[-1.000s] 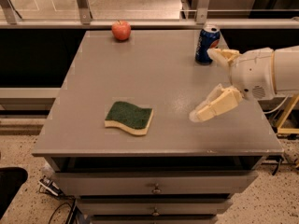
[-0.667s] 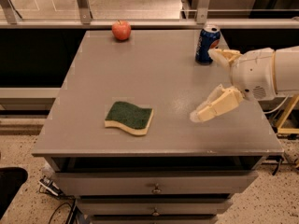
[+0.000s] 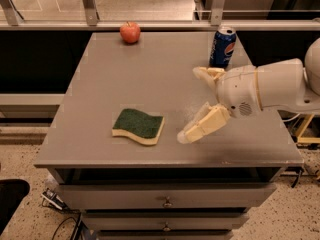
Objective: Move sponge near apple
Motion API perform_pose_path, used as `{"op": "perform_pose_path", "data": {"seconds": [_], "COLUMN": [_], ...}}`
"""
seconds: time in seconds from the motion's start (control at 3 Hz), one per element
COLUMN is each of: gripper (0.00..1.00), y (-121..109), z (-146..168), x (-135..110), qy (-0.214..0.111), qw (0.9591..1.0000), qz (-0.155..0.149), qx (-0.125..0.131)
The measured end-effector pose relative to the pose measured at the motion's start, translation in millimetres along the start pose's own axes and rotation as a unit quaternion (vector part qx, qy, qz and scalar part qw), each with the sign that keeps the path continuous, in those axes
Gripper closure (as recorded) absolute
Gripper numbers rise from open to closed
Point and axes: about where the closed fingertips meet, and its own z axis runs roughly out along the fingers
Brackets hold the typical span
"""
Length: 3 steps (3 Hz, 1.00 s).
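The sponge point(image 3: 138, 126), dark green on top with a pale yellow base, lies flat near the table's front edge, left of centre. The red apple point(image 3: 130, 32) sits at the table's far edge, well behind the sponge. My gripper point(image 3: 192, 104) hangs over the table just right of the sponge, its two cream fingers spread wide apart and holding nothing. One finger point(image 3: 202, 125) points down-left toward the sponge; the other point(image 3: 207, 73) is farther back.
A blue soda can point(image 3: 222, 47) stands at the far right of the grey table point(image 3: 125, 79), just behind my gripper. My white arm point(image 3: 270, 86) comes in from the right. Metal rails run behind the table. Drawers sit under the tabletop.
My gripper has moved left, closer to the sponge. The sponge, apple and can have not moved.
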Motion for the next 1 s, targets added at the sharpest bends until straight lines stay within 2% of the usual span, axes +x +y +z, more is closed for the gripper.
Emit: {"op": "perform_pose_path", "data": {"seconds": [0.33,1.0], "gripper": [0.0,0.0], "y": [15.6,27.2], "z": [31.2,82.9], "x": [1.4,25.2], "qy": [-0.016,-0.035], "qw": [0.9994,0.9986], "qz": [0.006,0.021], "qx": [-0.029,-0.034]}}
